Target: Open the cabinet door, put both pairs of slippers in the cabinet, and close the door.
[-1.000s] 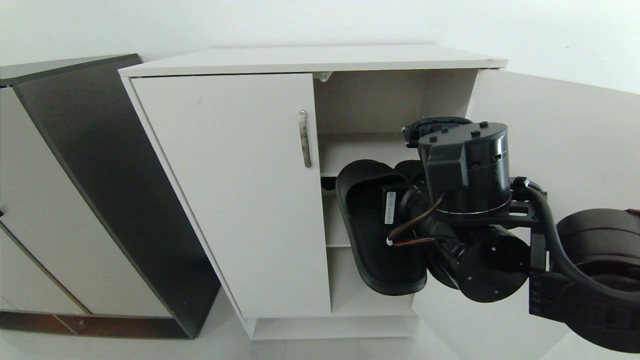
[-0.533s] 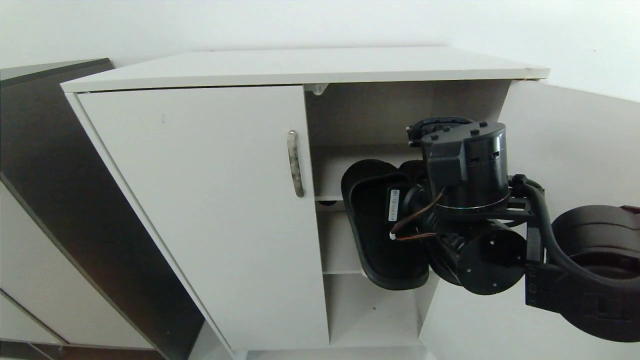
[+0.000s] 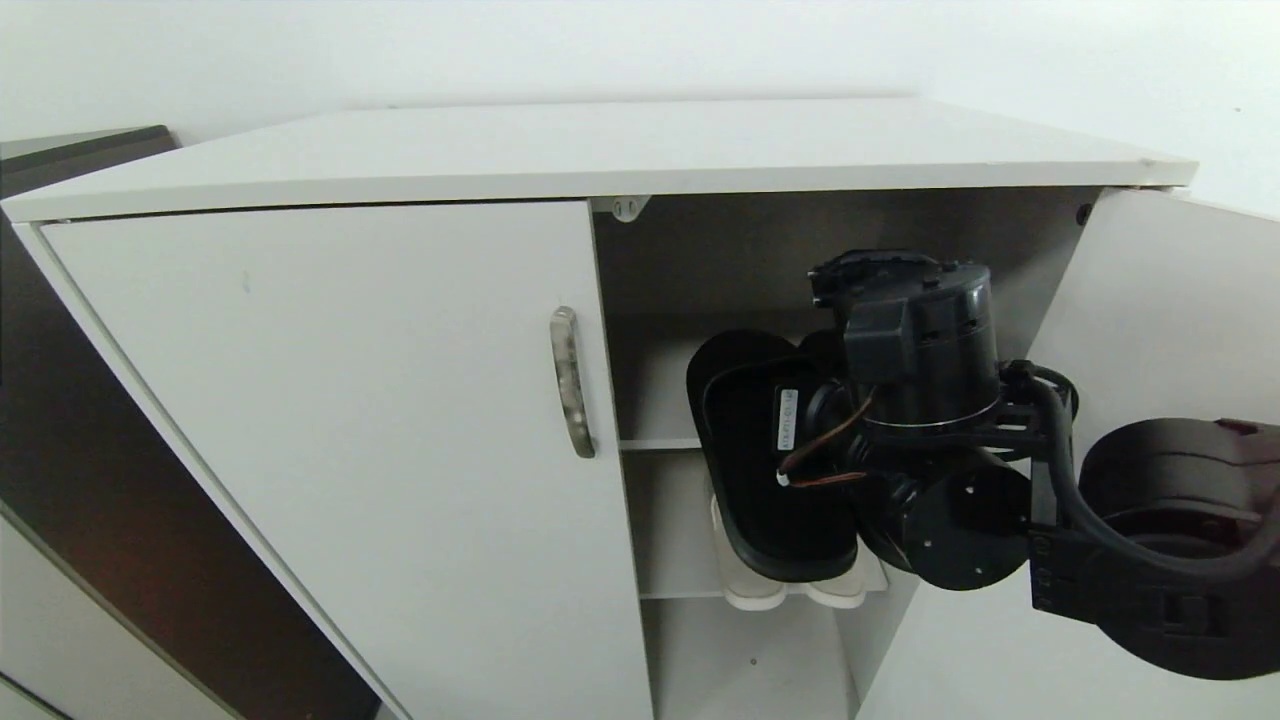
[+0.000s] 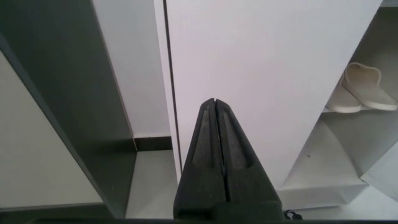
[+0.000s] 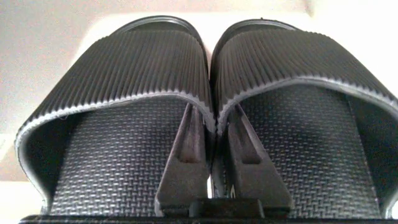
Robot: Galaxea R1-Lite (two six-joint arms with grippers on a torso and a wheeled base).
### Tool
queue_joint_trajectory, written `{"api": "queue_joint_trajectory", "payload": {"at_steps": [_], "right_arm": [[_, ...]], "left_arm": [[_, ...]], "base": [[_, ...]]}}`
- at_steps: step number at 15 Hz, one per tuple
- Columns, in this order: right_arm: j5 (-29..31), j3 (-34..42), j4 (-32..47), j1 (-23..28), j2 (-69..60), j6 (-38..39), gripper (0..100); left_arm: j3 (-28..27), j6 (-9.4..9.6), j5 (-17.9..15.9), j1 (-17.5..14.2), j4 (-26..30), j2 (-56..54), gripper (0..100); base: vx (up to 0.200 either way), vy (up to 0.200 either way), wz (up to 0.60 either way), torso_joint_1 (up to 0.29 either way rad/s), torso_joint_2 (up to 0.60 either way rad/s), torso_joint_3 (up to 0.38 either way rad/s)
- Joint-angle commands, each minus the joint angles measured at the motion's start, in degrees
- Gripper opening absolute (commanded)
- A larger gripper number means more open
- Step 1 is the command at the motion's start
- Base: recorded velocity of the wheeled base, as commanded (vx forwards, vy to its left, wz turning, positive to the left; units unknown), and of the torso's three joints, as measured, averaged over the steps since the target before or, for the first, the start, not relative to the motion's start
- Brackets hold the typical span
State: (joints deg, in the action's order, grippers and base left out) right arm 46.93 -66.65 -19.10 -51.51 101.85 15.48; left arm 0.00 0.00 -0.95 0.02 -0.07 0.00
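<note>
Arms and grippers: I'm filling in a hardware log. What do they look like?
Right arm: black, drum-shaped joints with small screws, a white label, thin reddish wires and a thick black cable. Right gripper and left gripper: black, tapered, wedge-like fingers.

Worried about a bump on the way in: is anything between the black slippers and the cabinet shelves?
Nothing visible blocks them. The right door is swung open, and the black slippers, held in the right gripper, face the opening. The white slippers already lie on a lower shelf.
</note>
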Motion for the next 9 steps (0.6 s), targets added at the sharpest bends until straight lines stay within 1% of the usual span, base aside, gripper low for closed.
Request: {"api": "queue_joint_trajectory", "payload": {"at_steps": [1,4,9], "right_arm": [[-0.9,-2.2,-0.5,2.4,3.2,0.0,0],[-2.8,-6.4,-0.6,4.1,6.6,-0.2,0],[-3.5,-13.6,-0.5,6.5,11.1,-2.7,0]], "left_arm": [[0.0,0.0,0.0,0.1,0.0,0.0,0],[0.0,0.0,0.0,0.0,0.0,0.0,0],[0.0,0.0,0.1,0.0,0.0,0.0,0]], "base": [[0.0,0.0,0.0,0.0,0.0,0.0],[0.0,0.0,0.0,0.0,0.0,0.0],[0.0,0.0,0.0,0.0,0.0,0.0]]}}
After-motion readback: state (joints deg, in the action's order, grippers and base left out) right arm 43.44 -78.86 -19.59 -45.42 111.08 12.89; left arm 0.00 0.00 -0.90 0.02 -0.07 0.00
